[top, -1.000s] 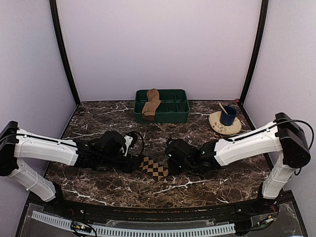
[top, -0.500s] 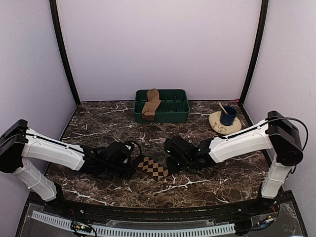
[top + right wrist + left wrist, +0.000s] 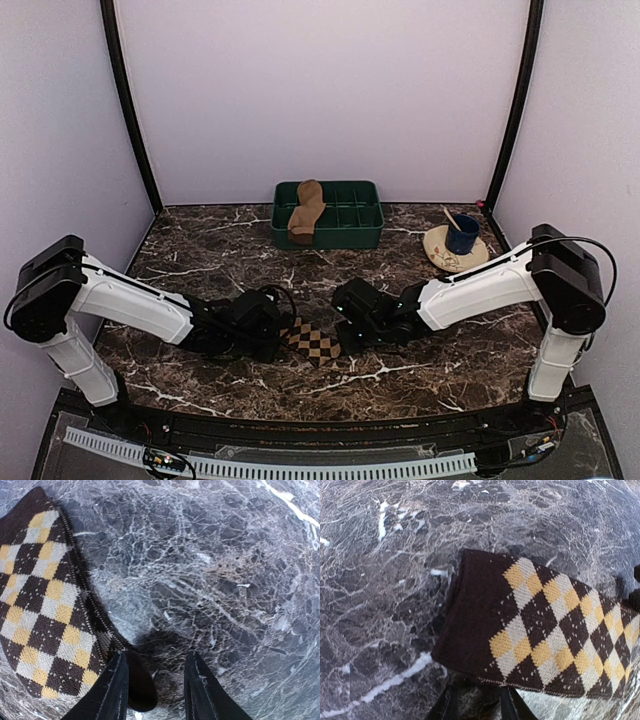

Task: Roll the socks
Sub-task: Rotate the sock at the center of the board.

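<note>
Argyle sock (image 3: 313, 343), unrolled: left claw (image 3: 480, 700) at its 9 o'clock, grip untellable; right claw (image 3: 155, 680) at 3 o'clock, half-open, empty.

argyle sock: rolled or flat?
Flat, not rolled. The argyle sock lies spread on the marble table, pattern unbroken in both wrist views.

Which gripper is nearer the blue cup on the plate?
Right. The right gripper sits at the argyle sock's right end, the blue cup farther back to its right. The left gripper sits at the sock's left end, farther off.
</note>
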